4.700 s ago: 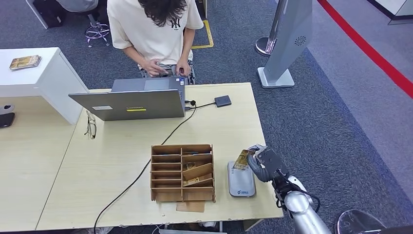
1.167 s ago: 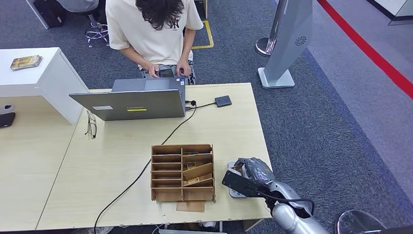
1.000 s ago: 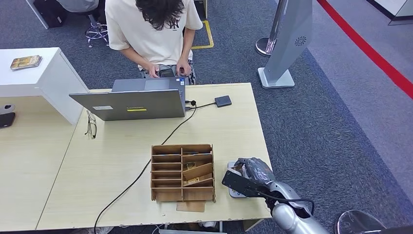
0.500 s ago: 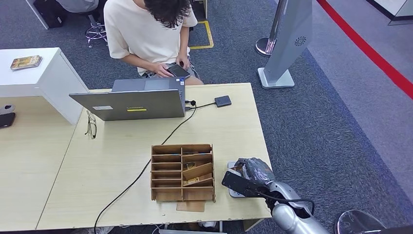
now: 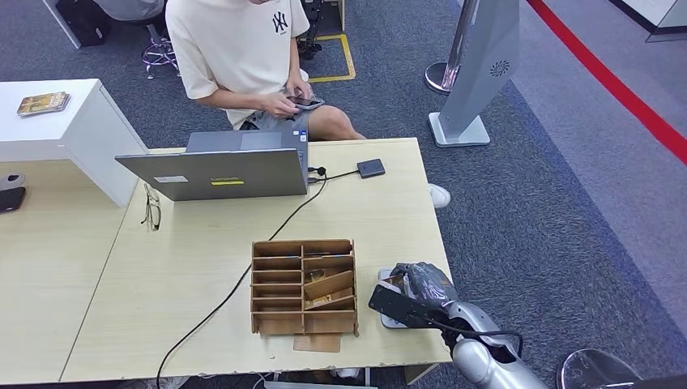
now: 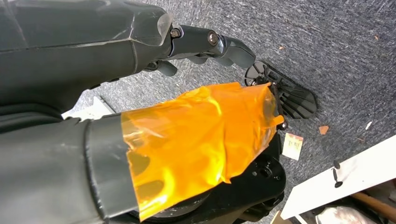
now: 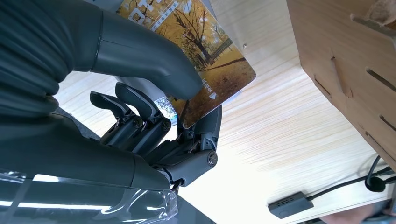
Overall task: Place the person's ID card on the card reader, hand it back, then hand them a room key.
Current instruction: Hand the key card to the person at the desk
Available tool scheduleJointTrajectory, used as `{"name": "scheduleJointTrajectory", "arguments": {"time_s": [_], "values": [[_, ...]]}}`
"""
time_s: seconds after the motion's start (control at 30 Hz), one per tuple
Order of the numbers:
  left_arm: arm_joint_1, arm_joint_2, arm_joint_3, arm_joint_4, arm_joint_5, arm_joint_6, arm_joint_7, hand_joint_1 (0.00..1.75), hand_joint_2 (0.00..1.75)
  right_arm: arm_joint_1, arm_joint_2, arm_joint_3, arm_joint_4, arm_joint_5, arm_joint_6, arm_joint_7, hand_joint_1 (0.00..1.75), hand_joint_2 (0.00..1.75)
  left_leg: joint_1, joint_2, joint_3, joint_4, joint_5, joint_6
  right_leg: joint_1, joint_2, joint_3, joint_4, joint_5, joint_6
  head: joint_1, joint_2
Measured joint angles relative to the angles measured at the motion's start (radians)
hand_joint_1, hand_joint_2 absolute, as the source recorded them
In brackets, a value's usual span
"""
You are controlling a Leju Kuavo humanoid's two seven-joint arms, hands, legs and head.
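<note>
Head view: the robot's right hand [image 5: 421,285] sits low over the card reader [image 5: 387,321] at the near right corner of the wooden table [image 5: 373,219], just right of the wooden slotted organizer [image 5: 304,286]. From here the hand covers most of the reader, so whether the card touches it cannot be told. Up close in the right wrist view, the right hand [image 7: 154,116] has the ID card [image 7: 201,56], printed with yellow autumn trees, pinched between the thick grey thumb [image 7: 140,56] on its face and a darker finger beneath its edge; the other dark fingers [image 7: 135,116] are curled in under it. The card hangs above pale wood, with the organizer's side wall [image 7: 345,70] nearby.

Left wrist view: the left hand [image 6: 187,93] points down at grey carpet [image 6: 336,51], its wrist wrapped in orange film, the dark fingers [image 6: 219,44] loosely bent and holding nothing.

Across the table a person [image 5: 243,49] in a cream shirt sits behind the open laptop [image 5: 219,166], both hands on a phone [image 5: 304,100]. A black cable [image 5: 267,235] runs from the laptop past the organizer, and a small dark box [image 5: 371,168] lies by the far edge. Glasses [image 5: 151,209] lie left of the laptop
</note>
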Motion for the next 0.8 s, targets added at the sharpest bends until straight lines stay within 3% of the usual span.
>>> {"name": "scheduleJointTrajectory", "arguments": {"time_s": [0.8], "values": [[0.000, 0.000, -0.004, -0.004, 0.005, 0.007, 0.004, 0.00, 0.00, -0.009, 0.000, 0.000, 0.010, 0.011, 0.003, -0.001, 1.75, 1.75, 0.000, 0.000, 0.000, 0.000, 0.000, 0.000, 0.000, 0.000, 0.000, 0.000, 0.000, 0.000, 0.000, 0.000]]}}
